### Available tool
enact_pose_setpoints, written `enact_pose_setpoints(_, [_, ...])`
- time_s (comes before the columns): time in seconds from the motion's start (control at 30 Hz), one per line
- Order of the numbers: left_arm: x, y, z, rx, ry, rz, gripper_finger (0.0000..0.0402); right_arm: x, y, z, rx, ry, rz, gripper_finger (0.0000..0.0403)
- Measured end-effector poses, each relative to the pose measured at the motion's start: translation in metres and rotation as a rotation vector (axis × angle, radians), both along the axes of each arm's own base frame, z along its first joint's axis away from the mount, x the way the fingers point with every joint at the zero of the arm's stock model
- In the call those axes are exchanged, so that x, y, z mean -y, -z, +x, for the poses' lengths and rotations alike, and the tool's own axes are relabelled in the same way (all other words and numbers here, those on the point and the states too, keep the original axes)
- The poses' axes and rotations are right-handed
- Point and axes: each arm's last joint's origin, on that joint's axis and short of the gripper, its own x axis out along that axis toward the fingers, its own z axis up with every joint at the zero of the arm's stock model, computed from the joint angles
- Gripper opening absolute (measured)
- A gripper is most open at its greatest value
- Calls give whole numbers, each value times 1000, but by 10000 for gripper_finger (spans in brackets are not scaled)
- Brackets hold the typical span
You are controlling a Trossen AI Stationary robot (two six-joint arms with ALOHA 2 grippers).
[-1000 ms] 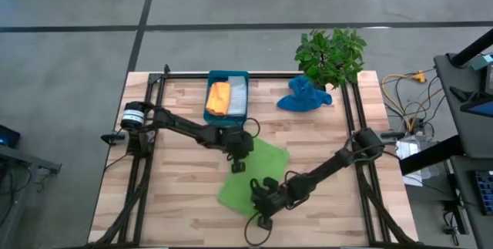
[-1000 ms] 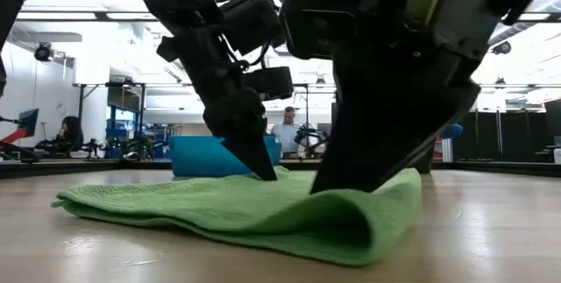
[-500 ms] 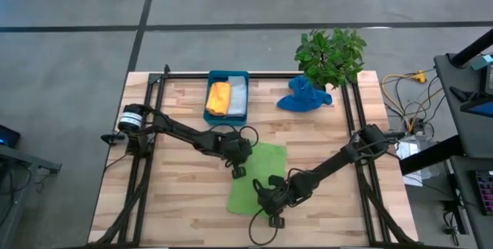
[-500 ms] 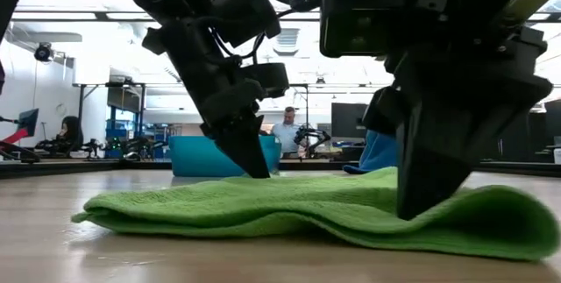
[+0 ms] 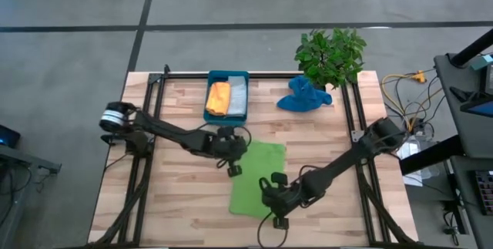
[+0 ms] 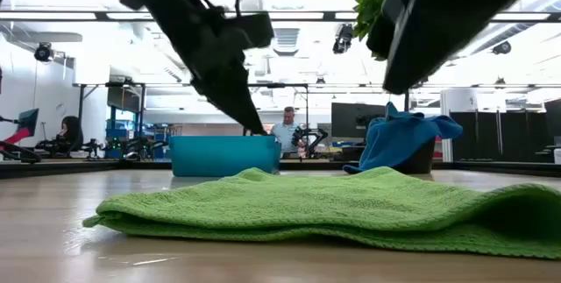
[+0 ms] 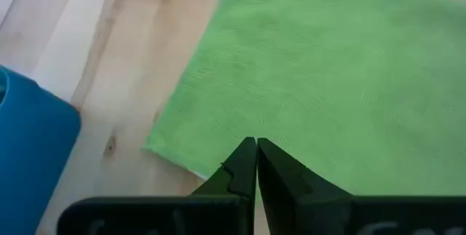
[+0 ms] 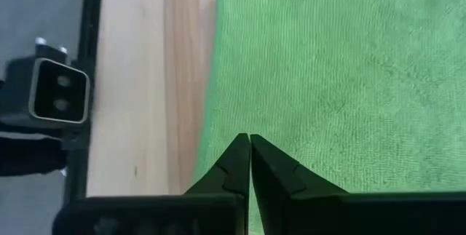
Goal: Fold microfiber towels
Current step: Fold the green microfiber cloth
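The lime green towel (image 5: 258, 178) lies folded mid-table from above, the left gripper (image 5: 233, 159) at its upper-left corner, the right gripper (image 5: 271, 195) over its lower edge. Orange towel (image 5: 219, 97) and grey towel (image 5: 238, 96) sit in the teal tray (image 5: 228, 74); the blue towel (image 5: 303, 95) is bunched by the plant (image 5: 331, 54). Low down, both grippers seem lifted clear. Each wrist view shows fingers pinched together, holding nothing.

Even overhead lighting, soft shadows; low view blowing out at ceiling lights (image 6: 289, 33), near arms blurring.
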Motion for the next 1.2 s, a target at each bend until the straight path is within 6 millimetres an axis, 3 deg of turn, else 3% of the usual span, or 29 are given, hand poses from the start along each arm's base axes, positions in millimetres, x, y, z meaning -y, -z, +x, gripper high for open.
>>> enact_pose_setpoints(0.2, [52, -29, -27, 61, 292, 74, 0, -6, -10, -4, 42, 21, 47, 9])
enact_pose_setpoints(0.37, [104, -29, -48, 73, 478, 39, 0, -14, -5, -7, 61, 79, 47, 8])
enact_pose_setpoints(0.47, [125, -23, -59, 50, 565, 47, 1, -19, -6, -10, 86, 144, 45, 9])
enact_pose_setpoints(0.6, [132, -15, -60, 16, 694, 58, 32, -25, -7, -14, 121, 279, 87, 9])
enact_pose_setpoints(0.93, [141, 18, -52, -63, 901, 98, 182, -27, -11, -15, 178, 505, 191, 9])
enact_pose_setpoints(1.2, [147, 46, -39, -103, 888, 154, 214, -31, -24, -11, 219, 570, 259, 9])
